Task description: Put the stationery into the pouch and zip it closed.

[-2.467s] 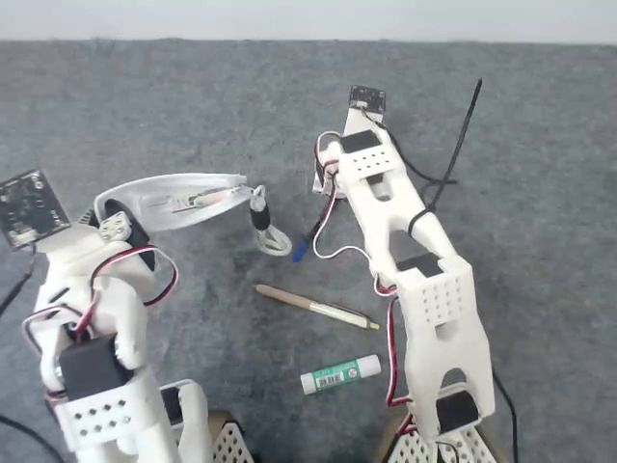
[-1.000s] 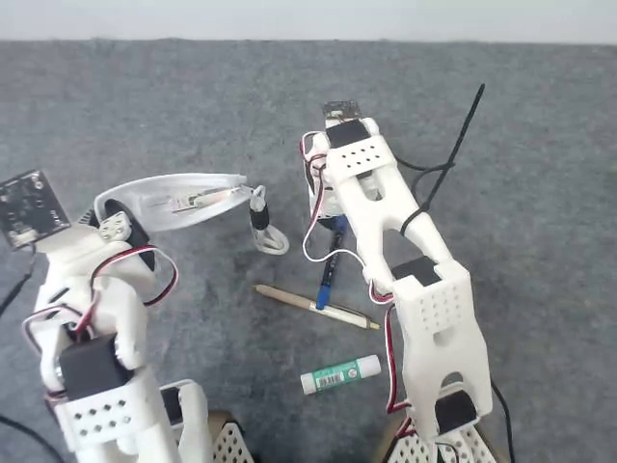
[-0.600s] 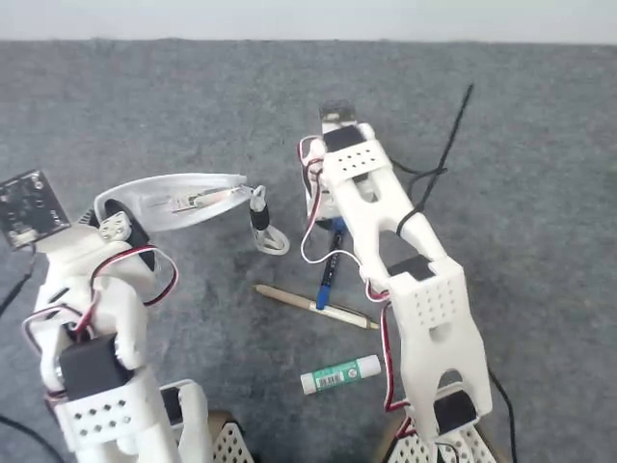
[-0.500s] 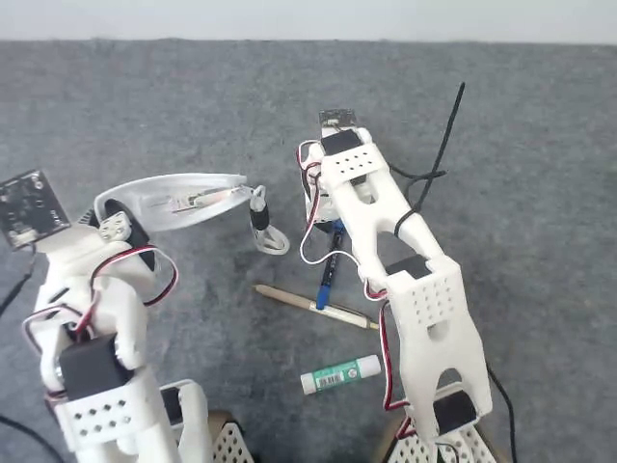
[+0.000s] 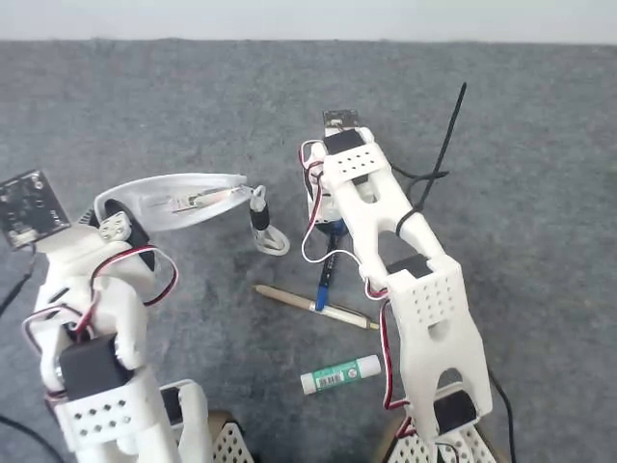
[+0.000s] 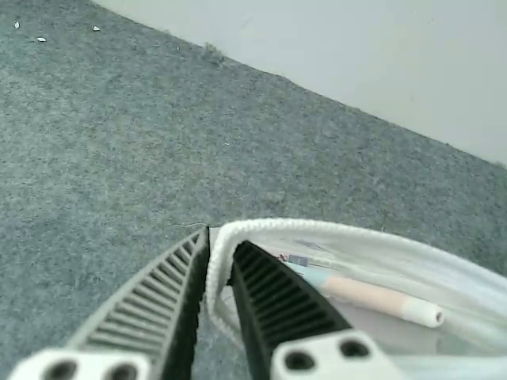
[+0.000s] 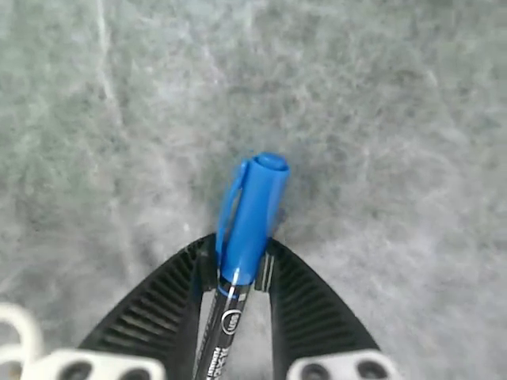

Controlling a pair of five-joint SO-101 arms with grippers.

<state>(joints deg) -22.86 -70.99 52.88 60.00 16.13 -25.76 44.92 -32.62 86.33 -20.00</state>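
My left gripper is shut on the rim of the clear pouch, with a beige pen lying inside. In the high view the pouch is held open above the carpet at the left. My right gripper is shut on a blue pen just below its cap. In the high view the blue pen's dark barrel slants out from under the right arm. A tan pen and a white glue stick lie on the carpet nearer the arm bases.
A dark pull with a clear loop hangs at the pouch's right end. A black cable tie sticks up beside the right arm. Grey carpet spreads free at the back, up to a pale wall.
The right arm has shifted a little toward the arm bases with the blue pen, whose barrel now shows beneath it. The left arm and the pouch have kept still.
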